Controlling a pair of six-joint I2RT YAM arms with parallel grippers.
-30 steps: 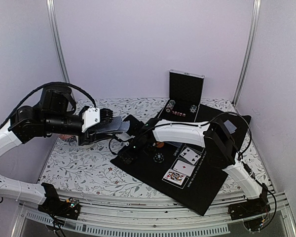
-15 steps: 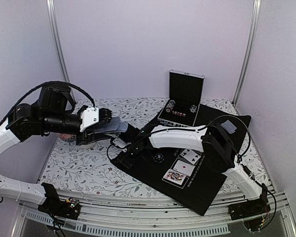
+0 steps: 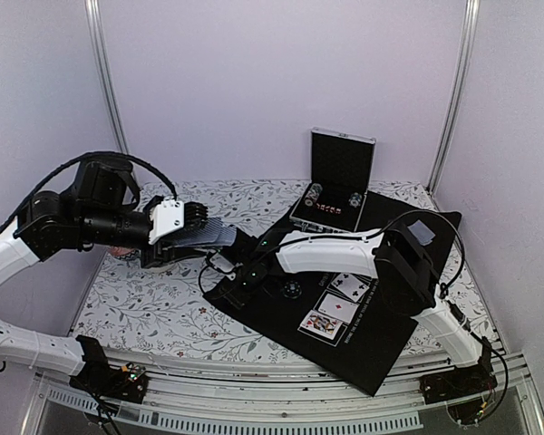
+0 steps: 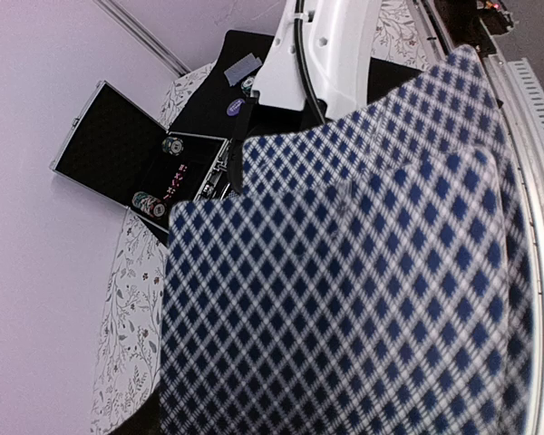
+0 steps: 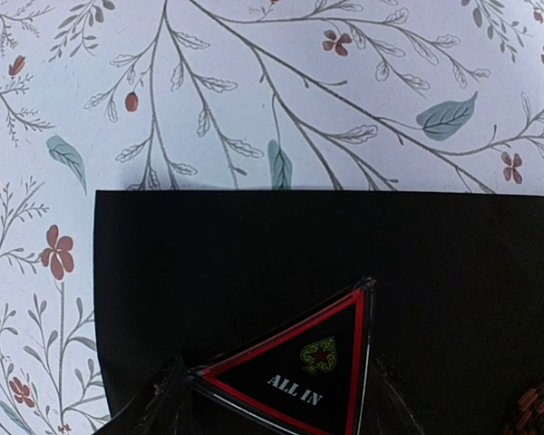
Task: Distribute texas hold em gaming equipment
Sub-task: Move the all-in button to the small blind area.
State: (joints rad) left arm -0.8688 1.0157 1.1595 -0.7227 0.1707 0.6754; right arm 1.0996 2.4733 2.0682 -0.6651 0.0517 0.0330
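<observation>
Your right claw (image 5: 276, 408), jaws triangle-wide, is straddling the ALL IN triangle (image 5: 299, 362), grip uncertain; slanted edges are inviting slippage.

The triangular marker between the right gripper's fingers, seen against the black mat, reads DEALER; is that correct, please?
Not quite: the triangular marker reads ALL IN, not DEALER, as the right wrist view shows. It is between the fingers of the right gripper, against the black mat.

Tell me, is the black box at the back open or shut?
Open. The case has its lid standing upright, and poker chips show in its tray.
</observation>
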